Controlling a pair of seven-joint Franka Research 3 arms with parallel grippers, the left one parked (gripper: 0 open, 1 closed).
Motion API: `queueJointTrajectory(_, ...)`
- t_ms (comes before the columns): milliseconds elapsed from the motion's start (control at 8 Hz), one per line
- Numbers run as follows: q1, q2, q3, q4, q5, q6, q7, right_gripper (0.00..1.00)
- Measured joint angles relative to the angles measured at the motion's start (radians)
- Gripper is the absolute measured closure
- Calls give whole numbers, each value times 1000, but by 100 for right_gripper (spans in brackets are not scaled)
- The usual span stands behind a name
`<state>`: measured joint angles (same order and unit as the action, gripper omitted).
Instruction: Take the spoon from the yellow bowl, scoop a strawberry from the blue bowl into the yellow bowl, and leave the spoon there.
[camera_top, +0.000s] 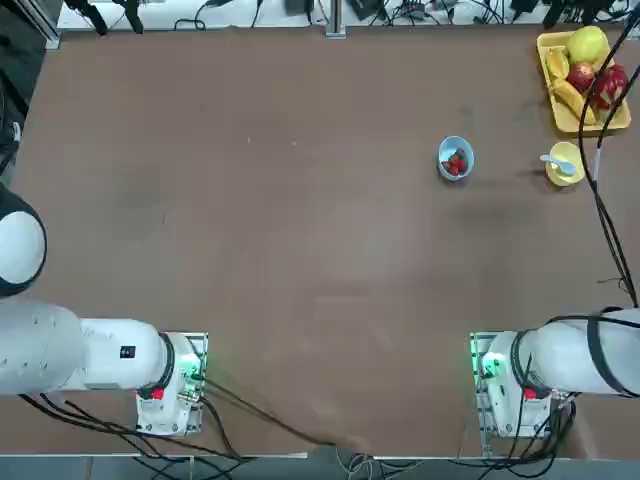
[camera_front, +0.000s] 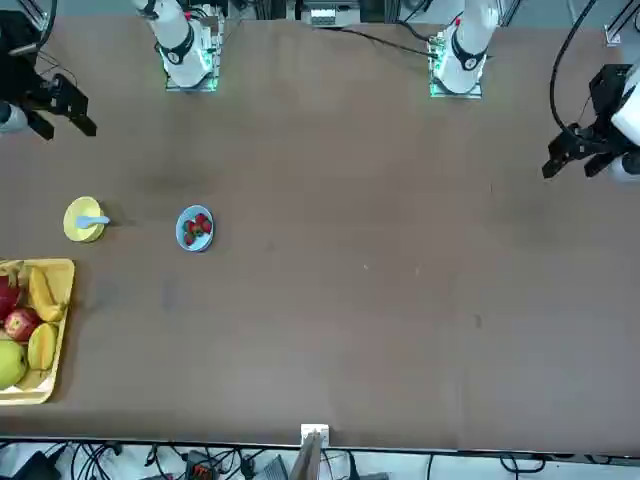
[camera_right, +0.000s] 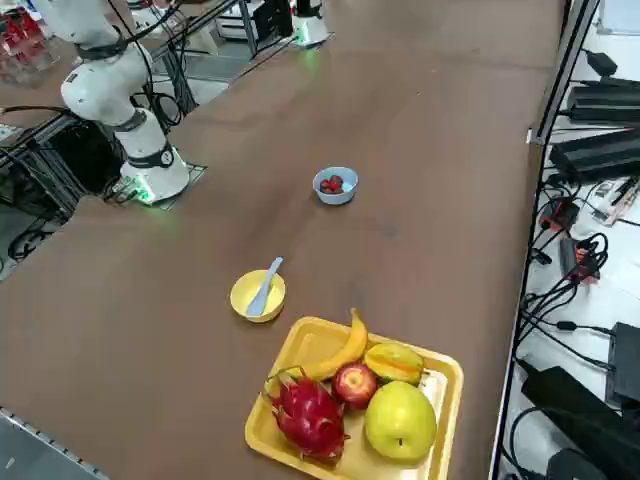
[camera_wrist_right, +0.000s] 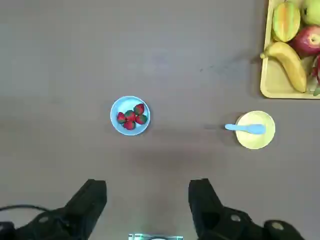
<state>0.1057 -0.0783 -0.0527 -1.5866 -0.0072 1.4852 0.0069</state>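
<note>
The yellow bowl (camera_wrist_right: 260, 141) stands near the table's far right, with the pale blue spoon (camera_wrist_right: 245, 128) lying in it, handle sticking out over the rim toward the blue bowl. A short way to its left the blue bowl (camera_wrist_right: 114, 108) holds several red strawberries (camera_wrist_right: 131, 116). The overhead view also shows the yellow bowl (camera_top: 571, 178), the spoon (camera_top: 556, 160) and the blue bowl (camera_top: 444, 149). My right gripper (camera_wrist_right: 148, 197) hangs high above the table on the near side of both bowls. It is open, with nothing between its fingers (camera_wrist_right: 94, 199).
A rectangular yellow tray (camera_top: 560, 112) with a banana, an apple, a dragon fruit and other fruit sits at the far right corner, just beyond the yellow bowl. Cables run along the table's right and far edges.
</note>
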Motion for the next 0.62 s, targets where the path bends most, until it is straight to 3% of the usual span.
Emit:
queueJointTrajectory(375, 1, 16, 1, -1, -26, 1, 0, 0)
queueJointTrajectory(625, 41, 97, 14, -20, -200, 13, 100, 0)
